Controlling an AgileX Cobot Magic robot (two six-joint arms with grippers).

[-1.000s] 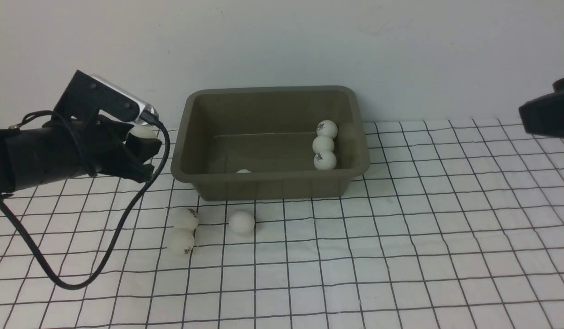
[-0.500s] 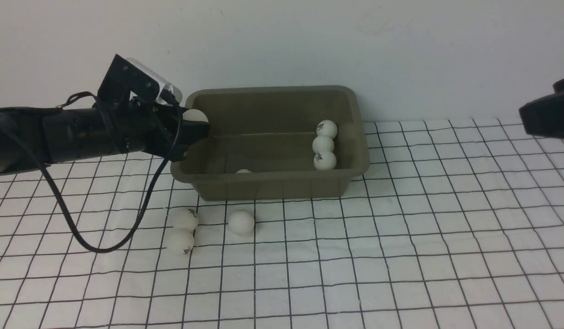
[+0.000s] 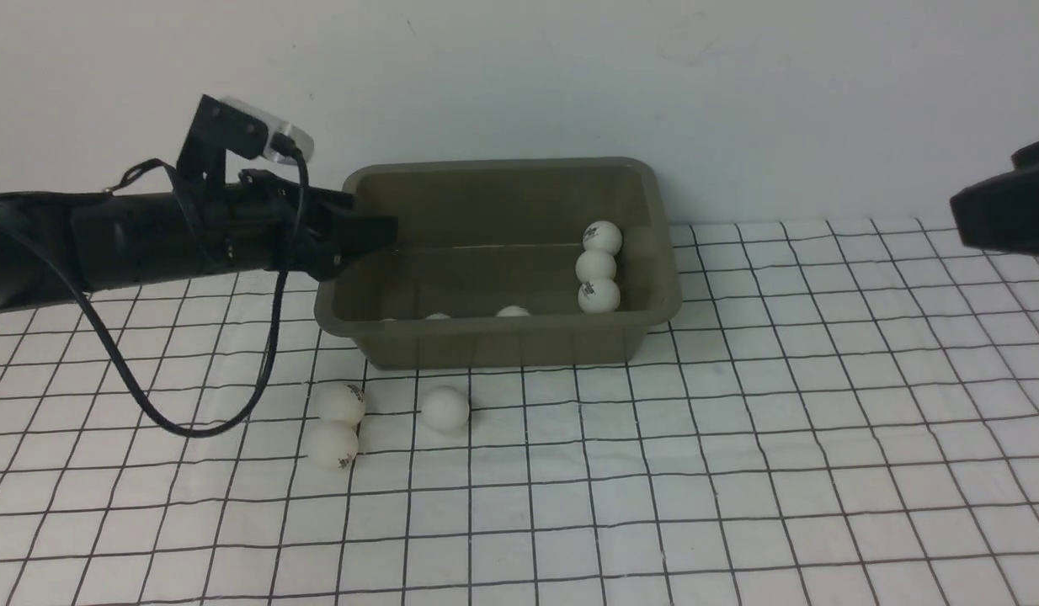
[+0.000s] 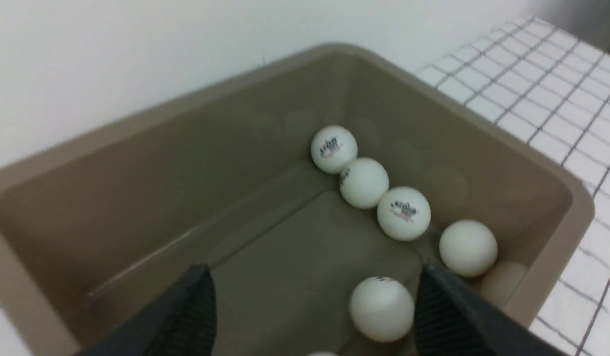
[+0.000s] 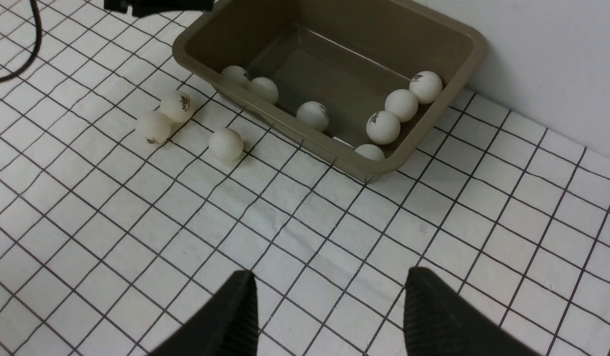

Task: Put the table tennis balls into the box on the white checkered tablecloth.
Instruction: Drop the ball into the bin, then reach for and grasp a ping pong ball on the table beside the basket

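Observation:
The olive-grey box [image 3: 498, 345] stands on the white checkered tablecloth [image 3: 738, 471] against the back wall. Several table tennis balls lie inside: three in a row [image 3: 596, 267] by its right wall, others along the near wall [image 5: 313, 115]. Three more balls rest on the cloth in front of the box's left end [image 3: 343, 402] [image 3: 333, 444] [image 3: 444, 409]. My left gripper [image 3: 376, 231] hovers over the box's left rim, open and empty; in the left wrist view [image 4: 312, 277] a loose ball [image 4: 381, 309] lies on the box floor below. My right gripper [image 5: 329, 282] hangs open above bare cloth, far right.
The left arm's black cable [image 3: 191, 425] hangs in a loop above the cloth left of the three loose balls. A plain wall [image 3: 519, 76] rises right behind the box. The right arm [image 3: 1004, 210] shows only at the front view's right edge.
The left gripper carried a ball rightward from beside the box to over its left rim and opened. That ball now lies in the box; the right arm stayed put.

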